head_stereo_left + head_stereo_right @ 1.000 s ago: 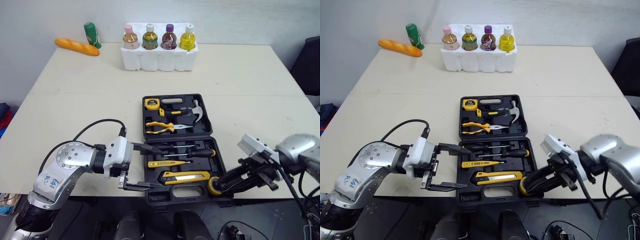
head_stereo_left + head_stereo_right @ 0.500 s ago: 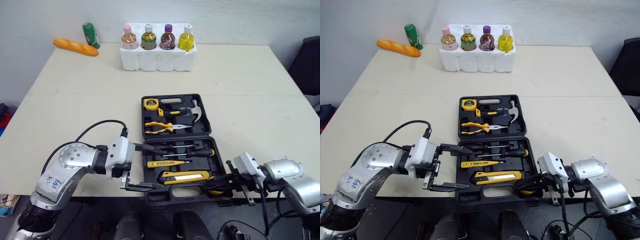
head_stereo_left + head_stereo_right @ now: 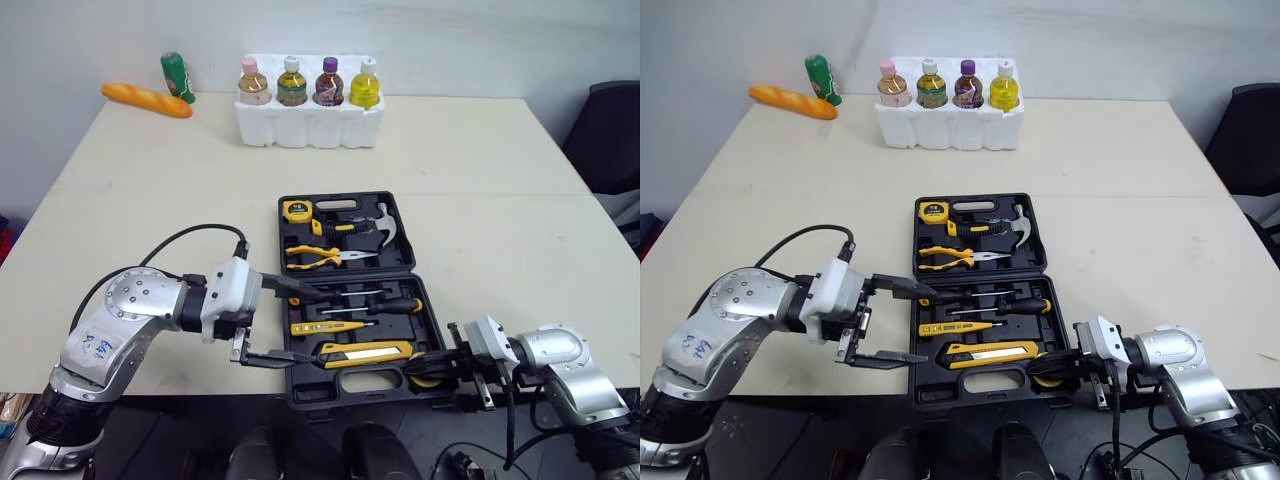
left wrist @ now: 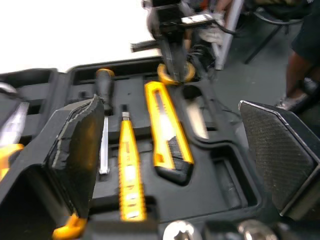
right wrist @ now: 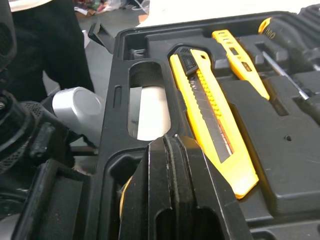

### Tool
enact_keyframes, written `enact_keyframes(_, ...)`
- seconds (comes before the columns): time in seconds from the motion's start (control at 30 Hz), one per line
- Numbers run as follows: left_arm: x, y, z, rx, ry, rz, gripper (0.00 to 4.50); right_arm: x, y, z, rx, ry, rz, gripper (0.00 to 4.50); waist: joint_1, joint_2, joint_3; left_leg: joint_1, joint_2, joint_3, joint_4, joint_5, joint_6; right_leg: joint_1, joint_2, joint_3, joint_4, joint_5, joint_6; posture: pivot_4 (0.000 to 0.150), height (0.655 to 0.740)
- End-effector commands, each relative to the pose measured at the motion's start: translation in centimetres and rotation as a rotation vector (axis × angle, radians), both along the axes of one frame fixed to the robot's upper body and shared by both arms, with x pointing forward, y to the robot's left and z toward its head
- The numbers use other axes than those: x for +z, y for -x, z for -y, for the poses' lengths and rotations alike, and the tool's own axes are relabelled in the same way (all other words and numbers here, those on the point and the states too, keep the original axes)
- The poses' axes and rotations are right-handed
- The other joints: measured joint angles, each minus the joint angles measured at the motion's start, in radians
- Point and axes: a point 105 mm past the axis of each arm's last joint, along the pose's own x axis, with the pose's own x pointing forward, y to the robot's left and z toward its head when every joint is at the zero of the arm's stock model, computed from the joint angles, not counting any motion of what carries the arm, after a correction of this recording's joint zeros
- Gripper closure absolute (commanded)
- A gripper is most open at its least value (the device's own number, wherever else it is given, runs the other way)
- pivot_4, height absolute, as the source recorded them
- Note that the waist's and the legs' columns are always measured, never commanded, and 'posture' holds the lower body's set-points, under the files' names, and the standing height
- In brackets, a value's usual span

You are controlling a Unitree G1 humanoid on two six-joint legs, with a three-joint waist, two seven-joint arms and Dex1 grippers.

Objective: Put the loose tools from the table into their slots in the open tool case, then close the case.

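Right pincer (image 3: 430,362) rests shut on yellow tape roll (image 3: 428,379) inside tool case (image 3: 302,384).

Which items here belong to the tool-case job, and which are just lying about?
Job:
tool case
yellow tape roll, under the right gripper
utility knife
pliers
hammer

Lying about:
bread loaf
green bottle
foam tray of drink bottles

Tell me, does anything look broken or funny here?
One pad of the left gripper looks cracked and peeling, while the other is smooth mesh. The tools in the case lie straight; the right gripper rests shut on the tape roll at its near corner.
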Motion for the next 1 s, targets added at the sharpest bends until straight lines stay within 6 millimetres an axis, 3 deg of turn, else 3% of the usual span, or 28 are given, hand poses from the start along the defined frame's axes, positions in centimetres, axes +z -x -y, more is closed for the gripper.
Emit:
enact_keyframes(0.03,1.9,-0.9,-0.6,0.084,0.143,-0.039,0.0,-1.3,-0.6,0.1,-0.11,0.003,-0.12,4.48,0.001,-0.001,-0.001,0.002,0.001,-0.001,0.0,-0.003,-0.004,0.003,0.0,-0.001,-0.002,0.0,0.0,0.15,0.74)
enact_keyframes(0.2,2.7,-2.6,-3.3,0.245,0.207,-0.048,0.0,3.7,-1.5,-1.5,-0.143,-0.062,-0.144,4.48,-0.005,0.003,0.001,-0.004,0.002,-0.003,0.0,0.0,-0.002,-0.004,-0.001,-0.001,0.002,0.0,-0.003,0.15,0.74)
enact_keyframes(0.3,2.7,-3.3,-5.3,0.344,0.196,-0.019,0.0,6.8,-2.6,-1.0,-0.207,-0.097,-0.086,4.48,0.002,0.009,0.005,-0.011,0.002,-0.003,0.0,0.001,-0.003,-0.015,-0.001,-0.001,0.008,-0.002,-0.006,0.15,0.74)
enact_keyframes(0.43,2.2,-4.3,-7.9,0.494,0.191,0.031,0.0,8.6,-4.2,0.2,-0.313,-0.083,-0.021,4.48,0.005,0.01,0.006,-0.012,0.001,-0.002,-0.001,0.0,-0.004,-0.017,0.0,-0.001,0.009,-0.004,-0.008,0.15,0.74)
enact_keyframes(0.57,0.4,-5.4,-9.6,0.636,0.198,0.031,1.87,8.3,-7.2,2.7,-0.476,0.024,0.071,4.5,0.005,0.01,0.006,-0.013,0.001,-0.001,0.0,-0.001,-0.003,-0.016,-0.001,-0.002,0.008,-0.003,-0.008,0.15,0.74)
enact_keyframes(0.63,-1.4,-6.3,-9.8,0.705,0.187,0.02,2.3,7.3,-8.9,3.8,-0.569,0.082,0.09,4.5,0.005,0.01,0.006,-0.012,0.0,0.001,0.0,-0.001,-0.002,-0.016,-0.002,-0.001,0.007,-0.003,-0.006,0.15,0.74)
enact_keyframes(0.67,-2.5,-6.7,-9.6,0.726,0.174,0.008,2.8,6.9,-9.7,4.3,-0.616,0.097,0.105,4.5,0.004,0.01,0.006,-0.013,0.0,0.001,0.0,-0.001,-0.002,-0.017,-0.001,-0.001,0.007,-0.003,-0.006,0.15,0.74)
enact_keyframes(0.7,-3.4,-6.9,-9.1,0.726,0.159,-0.004,2.91,6.7,-10.4,4.6,-0.647,0.107,0.121,4.5,0.004,0.01,0.006,-0.013,0.001,0.001,0.0,-0.001,-0.002,-0.017,-0.001,-0.001,0.007,-0.002,-0.006,0.15,0.74)
enact_keyframes(0.83,-4.8,-7.3,-7.2,0.712,0.14,-0.019,4.44,6.4,-11.8,5.2,-0.717,0.091,0.135,4.5,0.004,0.01,0.006,-0.017,0.001,0.004,0.001,0.0,-0.002,-0.024,-0.001,0.001,0.01,-0.002,-0.006,0.15,0.74)
enact_keyframes(0.9,-5.2,-7.6,-6.1,0.707,0.142,-0.036,4.44,6.1,-12.4,5.3,-0.743,0.1,0.15,4.5,0.005,0.01,0.006,-0.025,0.001,0.004,0.003,0.004,-0.003,-0.033,0.0,0.001,0.013,-0.002,-0.005,0.15,0.74)
enact_keyframes(1.0,-6.4,-8.8,-5.2,0.764,0.121,-0.065,4.44,5.0,-13.1,4.0,-0.727,0.122,0.125,4.5,0.003,0.01,0.006,-0.025,0.001,0.005,0.003,0.004,-0.003,-0.033,0.0,0.0,0.014,-0.002,-0.005,0.15,0.74)
